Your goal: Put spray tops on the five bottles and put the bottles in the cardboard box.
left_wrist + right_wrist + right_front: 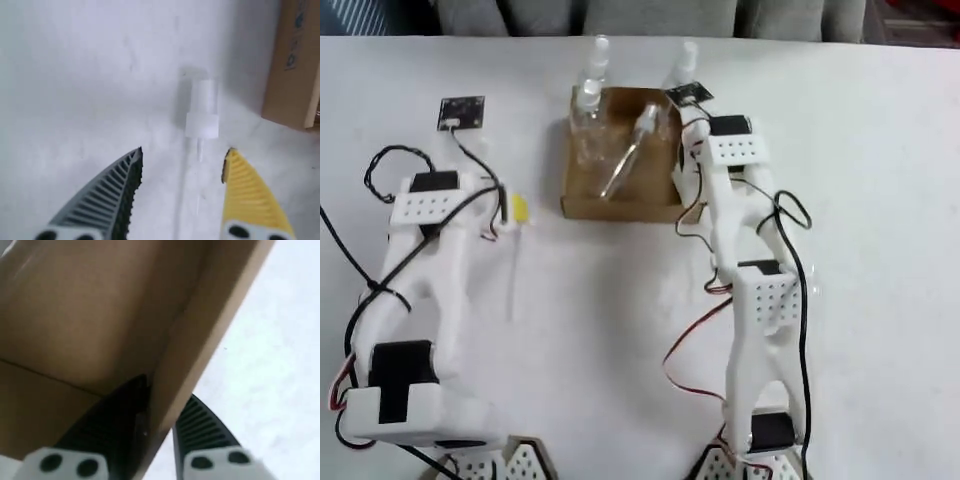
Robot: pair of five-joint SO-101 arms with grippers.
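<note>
The cardboard box (582, 205) stands at the back middle of the table. Inside it one clear bottle (587, 108) stands upright in a far corner and another (630, 152) lies slanted. Two more clear bottles (600, 50) (685, 55) stand just behind the box. A white spray top (202, 114) with its thin tube lies on the table, just ahead of my open left gripper (182, 157); the high view shows this spray top (515, 248) left of the box. My right gripper (162, 390) straddles the box's side wall (200, 340), one finger inside and one outside, pinching it.
Two small black boards on cables are the arms' wrist cameras, held above the table, one (461, 110) at the back left and one (688, 94) by the box's far right corner. Wires trail along both arms. The box corner (295, 65) sits close beside the left gripper's reach.
</note>
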